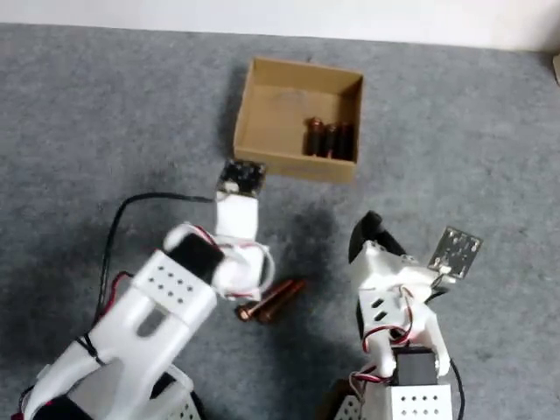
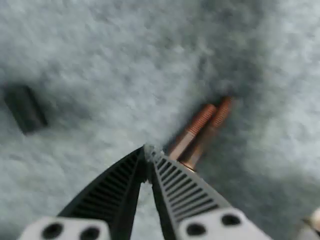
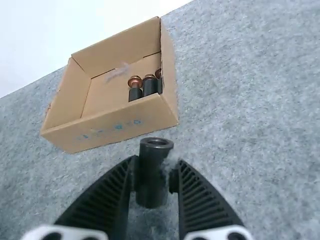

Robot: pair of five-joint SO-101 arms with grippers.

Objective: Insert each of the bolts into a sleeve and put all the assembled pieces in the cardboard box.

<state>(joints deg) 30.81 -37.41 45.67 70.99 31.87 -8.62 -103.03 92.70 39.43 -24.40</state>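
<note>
Grey carpet (image 1: pixel 87 131), right claw (image 3: pixel 152 166) clamping 1 black sleeve (image 3: pixel 151 177), left claw (image 2: pixel 149 151) closed, empty, beside 2 bolts (image 2: pixel 200 131)

The desk (image 1: pixel 105 122) has a grey, felt-like cover; the cardboard box (image 1: pixel 293 166) sits flat on it near the far edge, open on top; nearer, well apart from the box, two copper bolts (image 1: pixel 271 302) lie side by side, touching; a short dark piece (image 2: pixel 25 107) — blurred — lies apart from them.
</note>
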